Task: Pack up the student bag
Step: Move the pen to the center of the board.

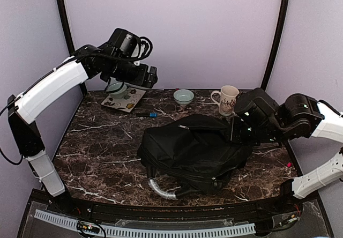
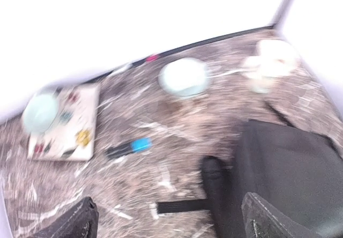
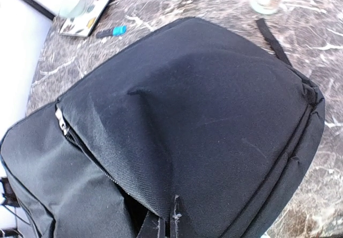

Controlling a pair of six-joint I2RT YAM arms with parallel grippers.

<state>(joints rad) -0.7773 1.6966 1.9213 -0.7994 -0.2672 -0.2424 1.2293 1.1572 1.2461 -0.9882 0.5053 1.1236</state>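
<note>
Backpack: The black backpack (image 1: 193, 152) is lying flat across the middle of the marble table (image 1: 91, 157), with one end toward the right arm, apparently so it can be worked from that side.
Right gripper: The right gripper (image 3: 165, 225) is pinching the edge of the bag's top panel near the zip (image 3: 63, 121), its fingers together on the fabric. The cloth is tenting up toward the gripper, seemingly to keep the mouth of the bag open.
Left gripper: The left gripper (image 2: 169, 216) is hanging high over the rear left of the table, its fingers (image 2: 75, 222) spread wide and carrying nothing. Its camera view is blurring.
Items outside the bag: A blue-capped marker (image 1: 146, 113), a patterned notebook (image 1: 127, 99) with a small bowl (image 1: 117, 89) at its rear corner, a second bowl (image 1: 184, 96) and a mug (image 1: 228, 99) are sitting along the back of the table.
Stage: Packing appears to be just starting, though the bag's interior is hidden.
Likely next: The free arm is probably lining up on the marker, which is lying nearest below it.
Risk: The pinched fabric may slip and let the opening close.
</note>
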